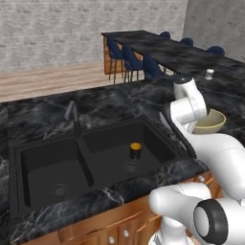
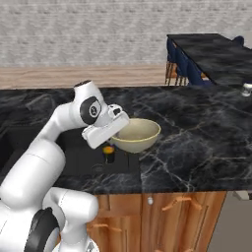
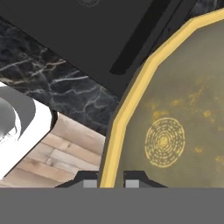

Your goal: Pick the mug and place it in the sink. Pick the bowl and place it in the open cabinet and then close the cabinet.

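Glazed olive-beige bowl (image 2: 136, 134), rigid, probably light and slick, is best taken by its thin rim, where the end effector (image 3: 111, 183) sits clamped at nine o'clock.

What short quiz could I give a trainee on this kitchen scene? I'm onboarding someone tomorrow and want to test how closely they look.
1. True or false: the mug stands upright inside the sink.
2. What is the end effector clamped on?
A. the faucet
B. the rim of the bowl
C. a cabinet door
3. Fill in: judged from how things lie now, the step already done is placing the ____ in the sink.

Key
1. True; it stands in the basin farther from the faucet.
2. B; in the hand view the fingertips straddle the bowl's rim.
3. mug
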Available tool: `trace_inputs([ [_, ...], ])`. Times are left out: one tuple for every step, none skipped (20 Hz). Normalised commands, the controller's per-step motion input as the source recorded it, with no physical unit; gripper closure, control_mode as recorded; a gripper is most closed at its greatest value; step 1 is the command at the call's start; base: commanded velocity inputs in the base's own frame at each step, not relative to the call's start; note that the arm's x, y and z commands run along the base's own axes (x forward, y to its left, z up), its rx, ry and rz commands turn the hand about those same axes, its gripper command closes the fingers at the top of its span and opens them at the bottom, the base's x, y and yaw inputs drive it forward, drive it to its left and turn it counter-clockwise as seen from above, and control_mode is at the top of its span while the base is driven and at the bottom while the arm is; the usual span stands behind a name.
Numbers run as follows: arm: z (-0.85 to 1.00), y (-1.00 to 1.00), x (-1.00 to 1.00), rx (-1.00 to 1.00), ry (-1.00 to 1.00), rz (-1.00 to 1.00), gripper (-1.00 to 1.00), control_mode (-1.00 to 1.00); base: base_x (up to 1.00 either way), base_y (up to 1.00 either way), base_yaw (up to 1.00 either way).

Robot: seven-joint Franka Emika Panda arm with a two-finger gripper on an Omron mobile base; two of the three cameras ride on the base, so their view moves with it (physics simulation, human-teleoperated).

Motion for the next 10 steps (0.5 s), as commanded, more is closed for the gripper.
trace_inputs([
  [0.0,0.0,0.0,0.0,0.0,0.0,1.0,1.0,0.0,-0.14,-0.57],
  [0.0,0.0,0.0,0.0,0.0,0.0,1.0,1.0,0.0,-0.24,-0.58],
  [0.0,0.0,0.0,0.0,0.0,0.0,1.0,1.0,0.0,-0.35,-0.6],
  [0.0,0.0,0.0,0.0,0.0,0.0,1.0,1.0,-0.01,-0.44,-0.64],
  [0.0,0.0,0.0,0.0,0.0,0.0,1.0,1.0,-0.02,-0.41,-0.66],
  [0.0,0.0,0.0,0.0,0.0,0.0,1.0,1.0,0.0,-0.39,-0.68],
  [0.0,0.0,0.0,0.0,0.0,0.0,1.0,1.0,0.0,-0.44,-0.7],
  [0.0,0.0,0.0,0.0,0.0,0.0,1.0,1.0,0.0,-0.5,-0.71],
  [0.0,0.0,0.0,0.0,0.0,0.0,1.0,1.0,0.0,-0.49,-0.7],
  [0.0,0.0,0.0,0.0,0.0,0.0,1.0,1.0,0.0,-0.5,-0.69],
])
